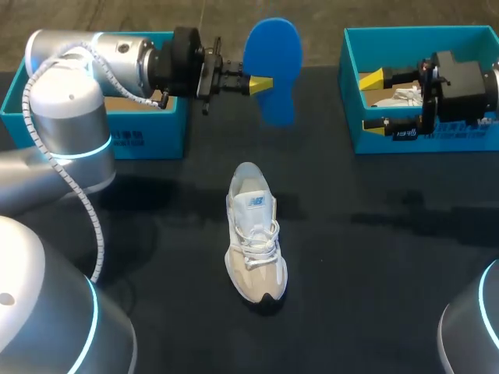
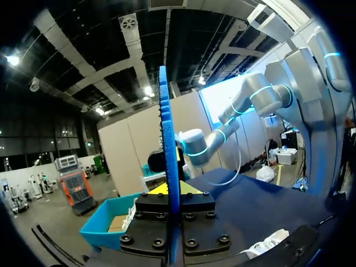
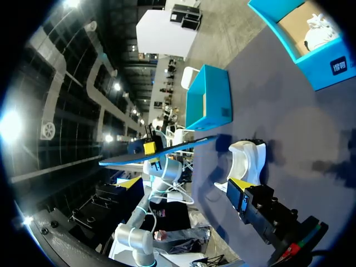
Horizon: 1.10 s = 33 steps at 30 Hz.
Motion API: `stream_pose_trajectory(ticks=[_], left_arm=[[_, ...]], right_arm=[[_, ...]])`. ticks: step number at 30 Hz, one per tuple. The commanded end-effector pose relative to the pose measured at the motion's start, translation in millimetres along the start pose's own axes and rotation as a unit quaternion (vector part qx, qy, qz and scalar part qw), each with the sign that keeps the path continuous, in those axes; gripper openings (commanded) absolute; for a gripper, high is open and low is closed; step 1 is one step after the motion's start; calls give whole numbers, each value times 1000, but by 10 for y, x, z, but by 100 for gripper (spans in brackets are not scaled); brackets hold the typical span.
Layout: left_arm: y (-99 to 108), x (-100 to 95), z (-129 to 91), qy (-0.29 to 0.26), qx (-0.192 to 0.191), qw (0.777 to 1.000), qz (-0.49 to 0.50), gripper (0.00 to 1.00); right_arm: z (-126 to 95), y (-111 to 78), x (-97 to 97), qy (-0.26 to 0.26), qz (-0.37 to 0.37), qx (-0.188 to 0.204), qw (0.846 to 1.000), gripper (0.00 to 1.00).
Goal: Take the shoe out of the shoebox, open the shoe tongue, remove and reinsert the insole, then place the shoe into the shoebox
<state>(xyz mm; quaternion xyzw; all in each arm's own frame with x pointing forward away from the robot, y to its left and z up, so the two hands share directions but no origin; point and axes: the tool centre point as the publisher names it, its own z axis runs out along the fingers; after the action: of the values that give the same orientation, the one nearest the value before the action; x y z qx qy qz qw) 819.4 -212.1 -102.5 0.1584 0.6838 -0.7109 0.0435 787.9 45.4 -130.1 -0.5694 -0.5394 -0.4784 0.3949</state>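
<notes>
Blue foam insole (image 1: 273,66) clenched edge-on in left jaws, above the worktop's far edge; probably light and floppy (best gripped near the heel, fed toe first). Shoe (image 1: 255,234) lies mid-worktop, soft-looking upper. Right jaws released, spread over the shoebox (image 1: 468,139) at the far right corner.

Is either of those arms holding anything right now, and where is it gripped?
The left gripper has its jaws shut on the blue insole at its side edge. The right gripper holds nothing.
</notes>
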Motion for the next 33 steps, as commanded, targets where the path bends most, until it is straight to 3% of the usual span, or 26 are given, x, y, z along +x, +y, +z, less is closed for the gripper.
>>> stream_pose_trajectory(ticks=[1, 4, 12, 18, 20, 22, 27, 31, 33], left_arm=[[2, 19, -13, -6, 2, 1000, -10, 0], [-13, 28, -53, 9, 12, 998, 69, 0], [-43, 10, -90, 1, -10, 973, 230, 0], [-9, 11, -62, 6, -67, 912, 405, 0], [-4, 0, -53, -8, -71, 903, 423, 0], [30, 4, -37, -4, -92, 875, 475, 0], [78, 31, -6, -18, -102, 830, 548, 0], [130, 19, 0, -37, -119, 777, 616, 0], [139, 13, -3, -47, -123, 770, 624, 0]], right_arm=[[19, 5, 1, -1, 0, 0, 1000, 100], [19, 5, 1, -1, 0, 0, 1000, 100], [19, 5, 1, -1, 0, 0, 1000, 100], [19, 5, 1, -1, 0, 0, 1000, 100], [19, 5, 1, -1, 0, 0, 1000, 100], [19, 5, 1, -1, 0, 0, 1000, 100], [19, 5, 1, -1, 0, 0, 1000, 100], [19, 5, 1, -1, 0, 0, 1000, 100], [19, 5, 1, -1, 0, 0, 1000, 100]])
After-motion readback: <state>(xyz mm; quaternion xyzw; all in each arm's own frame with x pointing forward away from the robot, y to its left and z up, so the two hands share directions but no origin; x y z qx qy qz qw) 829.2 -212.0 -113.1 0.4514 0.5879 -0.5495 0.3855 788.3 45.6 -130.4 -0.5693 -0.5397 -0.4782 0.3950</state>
